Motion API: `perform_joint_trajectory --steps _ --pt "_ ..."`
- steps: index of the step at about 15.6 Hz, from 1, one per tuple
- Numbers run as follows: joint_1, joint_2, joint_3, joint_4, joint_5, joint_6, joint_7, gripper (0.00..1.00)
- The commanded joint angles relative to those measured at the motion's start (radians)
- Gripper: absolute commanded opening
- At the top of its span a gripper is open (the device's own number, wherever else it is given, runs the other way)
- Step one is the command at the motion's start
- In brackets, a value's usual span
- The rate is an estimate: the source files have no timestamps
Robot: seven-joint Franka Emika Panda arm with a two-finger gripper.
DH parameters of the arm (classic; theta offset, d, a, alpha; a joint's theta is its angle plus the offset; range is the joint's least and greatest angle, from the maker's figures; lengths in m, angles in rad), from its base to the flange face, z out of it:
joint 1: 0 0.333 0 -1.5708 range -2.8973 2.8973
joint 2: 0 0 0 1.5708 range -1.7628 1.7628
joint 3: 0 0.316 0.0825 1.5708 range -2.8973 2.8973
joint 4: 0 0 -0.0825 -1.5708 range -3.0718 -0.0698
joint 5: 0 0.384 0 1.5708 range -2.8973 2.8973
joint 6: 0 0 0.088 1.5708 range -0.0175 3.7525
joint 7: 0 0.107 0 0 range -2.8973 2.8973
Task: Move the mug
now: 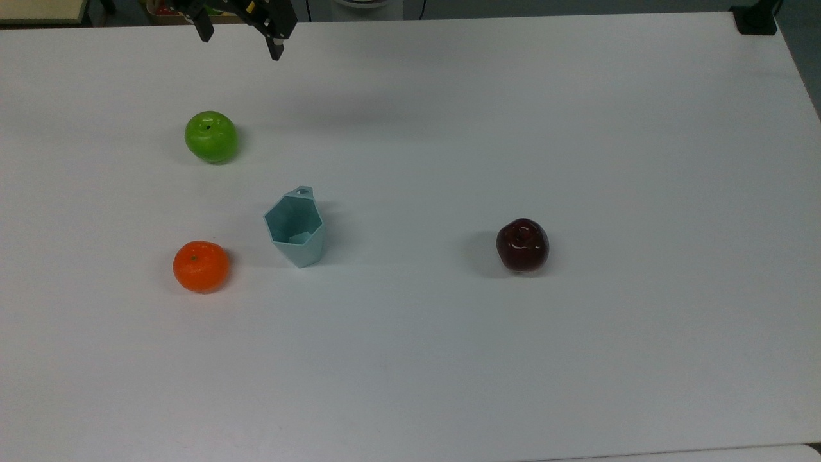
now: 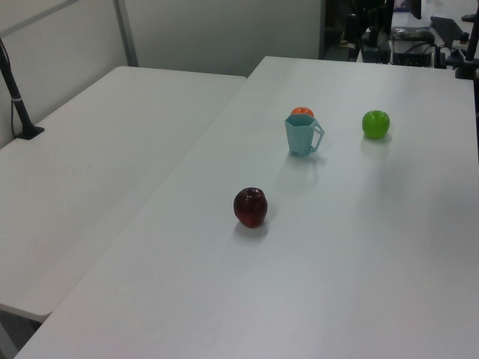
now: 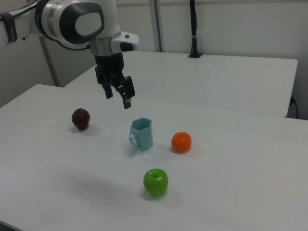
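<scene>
White table, upright mug, second table alongside

White table carries mug, green apple, orange, red apple.

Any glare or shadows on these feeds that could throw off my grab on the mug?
Top view: glossy highlight on the red apple, soft shadows beside each fruit, none over the mug. Left view: the mug partly hides the orange. Right view: open gripper hangs above the table, mug evenly lit.
</scene>
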Motion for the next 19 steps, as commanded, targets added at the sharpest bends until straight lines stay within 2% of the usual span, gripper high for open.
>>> perform_joint_trajectory --steps 1,5,15,19 --pt "0.004 -0.012 -0.008 -0.007 0.018 -0.008 -0.020 1.00" --pt "-0.016 -0.006 -0.007 0.003 0.020 0.001 -0.022 1.00" --pt "-0.013 -0.004 -0.005 0.000 0.014 0.004 -0.048 1.00" --pt "-0.014 -0.012 -0.005 -0.026 0.023 0.078 -0.036 1.00"
